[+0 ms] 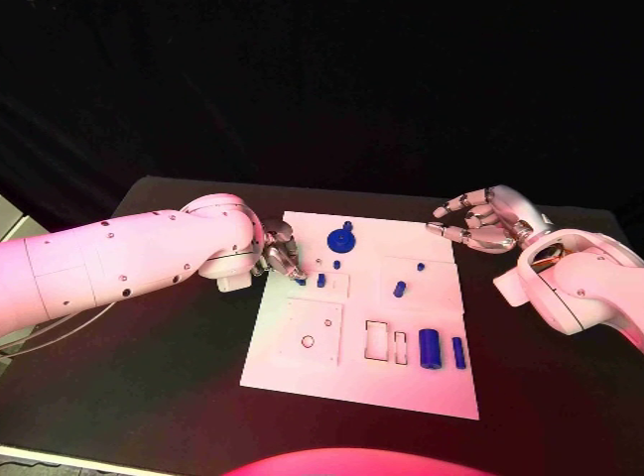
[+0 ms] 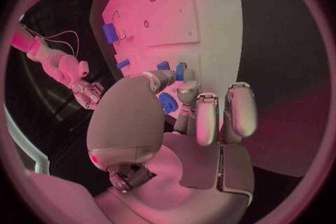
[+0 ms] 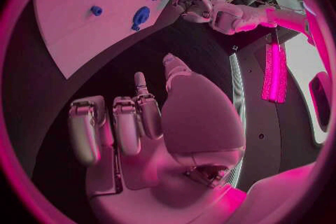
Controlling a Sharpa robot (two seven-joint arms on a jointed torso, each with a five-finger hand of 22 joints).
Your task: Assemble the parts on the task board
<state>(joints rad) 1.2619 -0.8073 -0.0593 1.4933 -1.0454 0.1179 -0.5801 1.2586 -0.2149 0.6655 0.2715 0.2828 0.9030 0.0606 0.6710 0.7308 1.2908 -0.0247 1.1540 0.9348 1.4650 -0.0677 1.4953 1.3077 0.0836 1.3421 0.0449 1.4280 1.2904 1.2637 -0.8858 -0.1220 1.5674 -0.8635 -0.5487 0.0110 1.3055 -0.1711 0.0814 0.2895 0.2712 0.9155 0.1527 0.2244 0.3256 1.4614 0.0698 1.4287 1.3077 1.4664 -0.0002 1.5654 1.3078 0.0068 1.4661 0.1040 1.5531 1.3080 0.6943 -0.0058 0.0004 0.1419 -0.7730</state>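
Left hand fingers point down onto the task board at its left edge, tips touching a small blue peg; whether they grip it, cannot tell. Blue cylinder lies lengthwise near the board's near edge. Right hand hovers off the board's far right corner, fingers curled loosely apart, empty.

No text, label, brand, number or sign can be read anywhere: the task board bears only plain outlined recesses and holes, and the blue parts on it carry no markings that can be made out
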